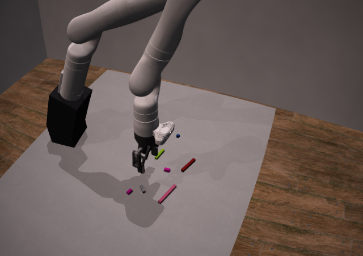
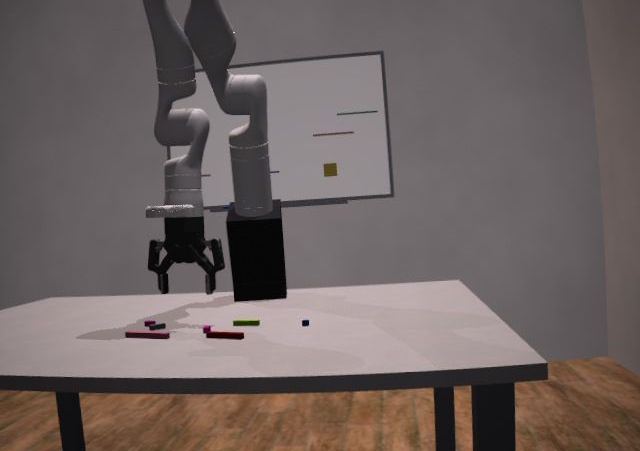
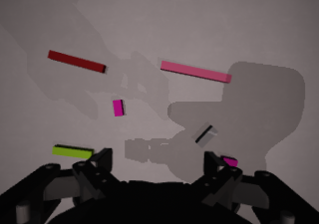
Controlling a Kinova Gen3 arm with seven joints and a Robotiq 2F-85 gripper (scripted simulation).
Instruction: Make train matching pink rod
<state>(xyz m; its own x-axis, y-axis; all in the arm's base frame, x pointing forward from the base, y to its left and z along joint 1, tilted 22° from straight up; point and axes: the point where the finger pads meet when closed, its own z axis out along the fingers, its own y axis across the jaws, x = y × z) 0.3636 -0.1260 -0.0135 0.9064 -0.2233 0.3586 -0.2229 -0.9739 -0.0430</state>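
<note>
My gripper (image 1: pixel 140 162) hangs open and empty above the grey table, well clear of every rod; it also shows in the exterior view (image 2: pixel 186 275) and at the bottom of the wrist view (image 3: pixel 157 171). Loose rods lie flat and apart: the pink rod (image 1: pixel 167 193) (image 3: pixel 195 71), a red rod (image 1: pixel 188 164) (image 3: pixel 76 61), a lime rod (image 1: pixel 159 154) (image 3: pixel 73 151), a grey rod (image 1: pixel 142 188) (image 3: pixel 204 133), two magenta rods (image 1: pixel 167 170) (image 1: pixel 129 191) (image 3: pixel 118 108) (image 3: pixel 229 160) and a small blue rod (image 1: pixel 177 135). The gripper is above the spot between the lime and grey rods.
The arm's black base (image 1: pixel 67 117) stands at the table's back left. The table edge (image 1: pixel 252 183) drops to a wooden floor on the right. A whiteboard (image 2: pixel 310 126) hangs on the wall behind.
</note>
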